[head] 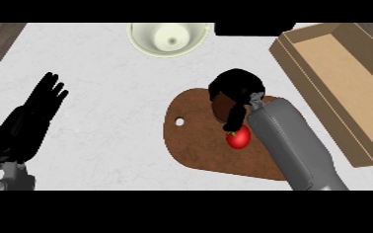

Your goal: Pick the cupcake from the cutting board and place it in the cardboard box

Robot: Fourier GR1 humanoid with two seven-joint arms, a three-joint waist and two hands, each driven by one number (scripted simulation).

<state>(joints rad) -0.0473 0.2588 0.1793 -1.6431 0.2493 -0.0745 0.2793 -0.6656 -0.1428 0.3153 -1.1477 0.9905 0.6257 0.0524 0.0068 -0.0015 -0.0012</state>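
1. At the far left, the left hand (33, 116) rests near the edge of the white bench (102, 89), its fingers (51, 86) straight, pointing up and lying close together, holding nothing.
2. Toward the top, left of centre, a cream bowl (169, 38) stands on the bench, apart from everything else.
3. In the middle lies the brown cutting board (197, 145), with a small hole (180, 122) near its left edge.
4. On the board's right part sits a red tomato-like thing (239, 137) with a green top, just beside the thumb of the right hand.
5. The right hand (235, 91) is over the board's upper right part, its fingers curled down round a dark brown object, seemingly the cupcake (221, 106); only a brown sliver of it shows beneath the hand, so the cupcake is on or just above the board, and I cannot tell whether it is lifted.
6. The grey right forearm (295, 143) runs from the lower right across the board's right edge.
7. At the far right, the open cardboard box (287, 47) lies on the bench, well apart from the hand.
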